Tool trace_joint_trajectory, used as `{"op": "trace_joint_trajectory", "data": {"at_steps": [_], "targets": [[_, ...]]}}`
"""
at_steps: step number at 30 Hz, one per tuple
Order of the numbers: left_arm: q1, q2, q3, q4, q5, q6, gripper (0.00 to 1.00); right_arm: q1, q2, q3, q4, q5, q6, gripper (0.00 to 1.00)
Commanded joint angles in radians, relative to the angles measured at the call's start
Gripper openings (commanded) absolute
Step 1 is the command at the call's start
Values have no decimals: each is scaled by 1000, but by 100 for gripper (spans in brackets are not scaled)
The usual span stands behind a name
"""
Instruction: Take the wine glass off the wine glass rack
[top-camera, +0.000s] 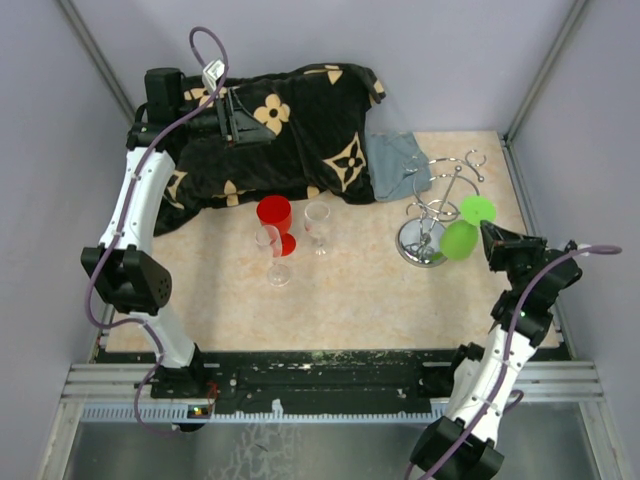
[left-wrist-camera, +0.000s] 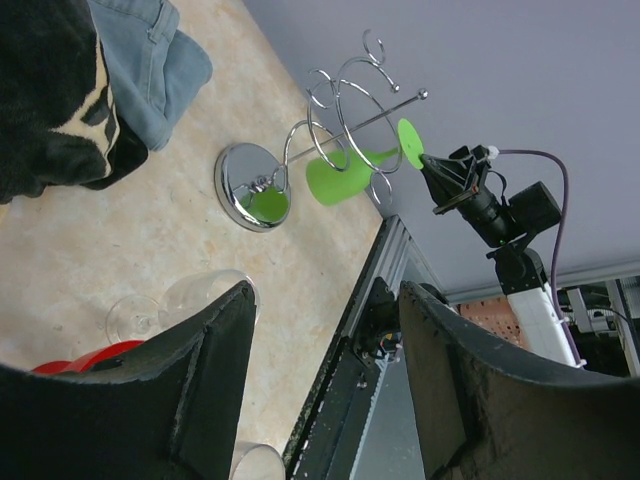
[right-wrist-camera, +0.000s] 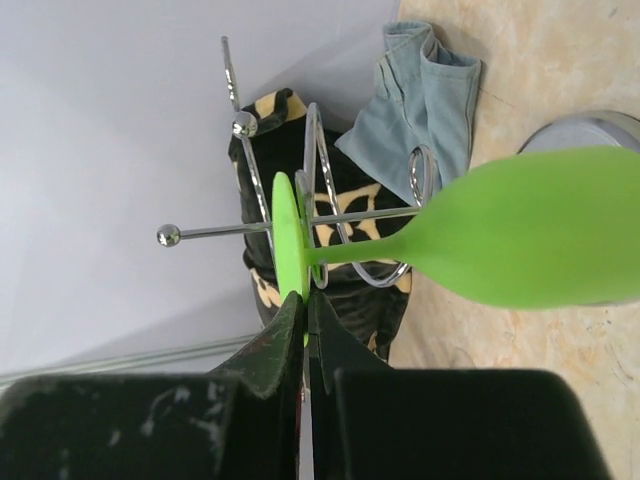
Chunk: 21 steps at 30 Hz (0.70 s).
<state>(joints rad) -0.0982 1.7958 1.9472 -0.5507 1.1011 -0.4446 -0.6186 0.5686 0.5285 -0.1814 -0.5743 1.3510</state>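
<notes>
Shiny silver wire rack (top-camera: 441, 214), mirror base, at table (top-camera: 350, 300) 2 o'clock. Green wine glass (top-camera: 459, 240) hangs bowl-down in its loop. Right gripper (right-wrist-camera: 303, 306) clamped edge-on on foot rim. Thin hold may slip; a snagged stem would tip the rack. Left gripper (left-wrist-camera: 325, 300) fingers apart, 11 o'clock.

My left gripper (left-wrist-camera: 325, 300) hangs raised, jaws wide apart; my right gripper (right-wrist-camera: 305, 312), arm bent, pinches the wine glass (right-wrist-camera: 520, 240) foot.
</notes>
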Motion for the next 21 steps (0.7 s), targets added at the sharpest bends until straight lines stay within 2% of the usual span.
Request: {"op": "trace_joint_trajectory", "data": {"at_steps": [1,10,16,21], "targets": [[0,-42,-5,-1,16,26,65,-7,-21,4,59,-12,17,0],[0,-52,-20,-11,13,36,65,-7,-22,76,38,36,60,0],[0,-56,-25,-7,9,36,65,-7,6,188,-85,123,-34,0],[0,-62,-38,-7,9,38,65,-7,23,214,-121,155,-59,0]]}}
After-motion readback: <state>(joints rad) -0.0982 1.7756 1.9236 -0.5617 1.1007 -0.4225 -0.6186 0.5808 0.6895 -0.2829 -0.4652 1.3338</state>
